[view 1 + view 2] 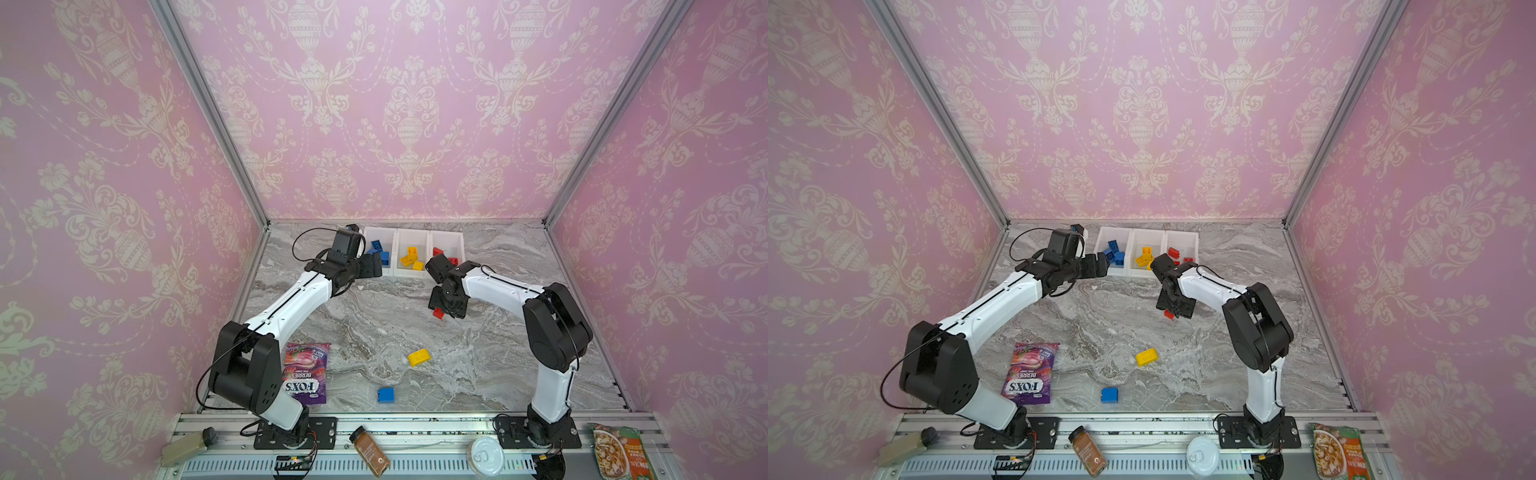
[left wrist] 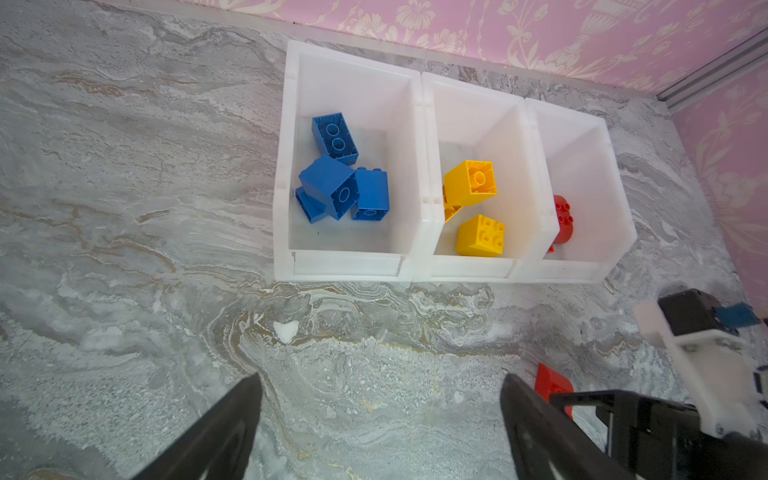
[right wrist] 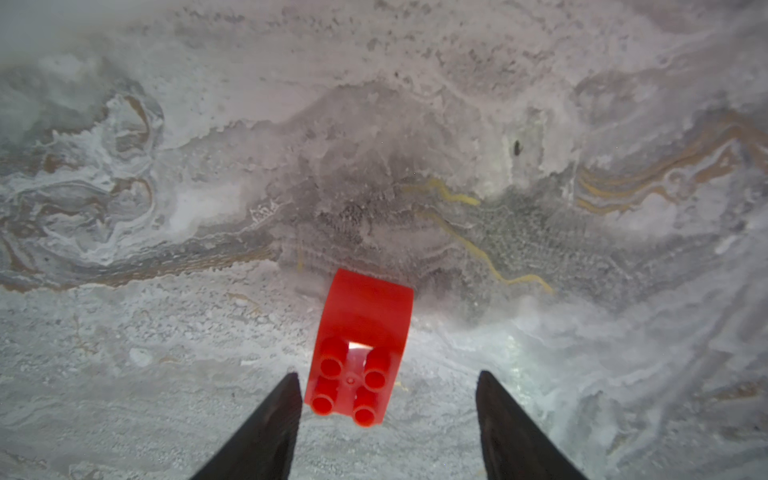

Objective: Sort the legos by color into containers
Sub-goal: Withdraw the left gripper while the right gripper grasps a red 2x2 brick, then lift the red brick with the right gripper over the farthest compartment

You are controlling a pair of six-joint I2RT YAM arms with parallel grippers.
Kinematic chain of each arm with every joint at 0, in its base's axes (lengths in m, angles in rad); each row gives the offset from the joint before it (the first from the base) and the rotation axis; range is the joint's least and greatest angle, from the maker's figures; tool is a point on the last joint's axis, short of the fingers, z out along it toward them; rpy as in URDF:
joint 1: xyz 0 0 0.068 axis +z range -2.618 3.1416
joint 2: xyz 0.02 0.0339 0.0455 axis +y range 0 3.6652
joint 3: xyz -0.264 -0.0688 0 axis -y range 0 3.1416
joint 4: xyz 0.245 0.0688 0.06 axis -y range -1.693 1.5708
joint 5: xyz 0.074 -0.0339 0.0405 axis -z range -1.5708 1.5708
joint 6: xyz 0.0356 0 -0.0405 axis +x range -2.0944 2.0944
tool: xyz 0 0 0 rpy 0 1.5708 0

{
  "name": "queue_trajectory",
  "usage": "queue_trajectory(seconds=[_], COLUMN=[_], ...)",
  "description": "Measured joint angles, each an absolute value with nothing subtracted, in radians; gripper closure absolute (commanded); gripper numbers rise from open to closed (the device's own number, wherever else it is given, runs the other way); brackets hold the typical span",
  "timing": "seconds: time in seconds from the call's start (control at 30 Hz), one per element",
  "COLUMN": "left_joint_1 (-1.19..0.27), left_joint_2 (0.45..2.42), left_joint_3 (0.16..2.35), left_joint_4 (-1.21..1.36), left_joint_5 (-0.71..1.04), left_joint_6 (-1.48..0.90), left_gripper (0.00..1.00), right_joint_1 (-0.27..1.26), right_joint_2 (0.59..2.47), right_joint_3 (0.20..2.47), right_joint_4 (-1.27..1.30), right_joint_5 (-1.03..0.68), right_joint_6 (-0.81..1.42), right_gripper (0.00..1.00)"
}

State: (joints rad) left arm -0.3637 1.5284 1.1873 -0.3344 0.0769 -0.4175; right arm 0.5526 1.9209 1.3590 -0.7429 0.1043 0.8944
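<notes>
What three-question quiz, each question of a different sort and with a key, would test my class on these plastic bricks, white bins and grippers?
1. True or false: the lone yellow plastic brick sits inside the middle white plastic bin.
2. What colour is the studded plastic brick between the fingers of the right gripper? A blue, B red, C yellow.
3. Fill in: the left gripper, holding nothing, is ____.
Key: 1 false; 2 B; 3 open.
</notes>
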Motion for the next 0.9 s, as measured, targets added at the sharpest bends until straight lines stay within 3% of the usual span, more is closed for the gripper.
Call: queue_trajectory(seconds=[0.3, 0.67, 0.9], left_joint_1=[-0.364, -0.364, -0.363], left_joint_2=[1.439, 1.437, 1.412], left_joint_3=[1.073, 1.057, 0.997], left_joint_4=[-0.303, -0.297, -0.286], left_joint_5=[0.104, 0.111, 0.119], left_joint_6=[-0.44, -0.444, -0.459], left_gripper=[0.06, 0.06, 0.05], right_joint_1=[0.557, 0.557, 0.557], right_joint_2=[1.966, 1.983, 1.98], right_joint_3=[1.395, 1.395, 1.394], right_joint_4=[-0.747, -0.746, -0.748], right_joint_5=[0.105, 0.117, 0.131], right_joint_6=[0.905, 0.923, 0.917], right_gripper=[0.41, 0.78, 0.81])
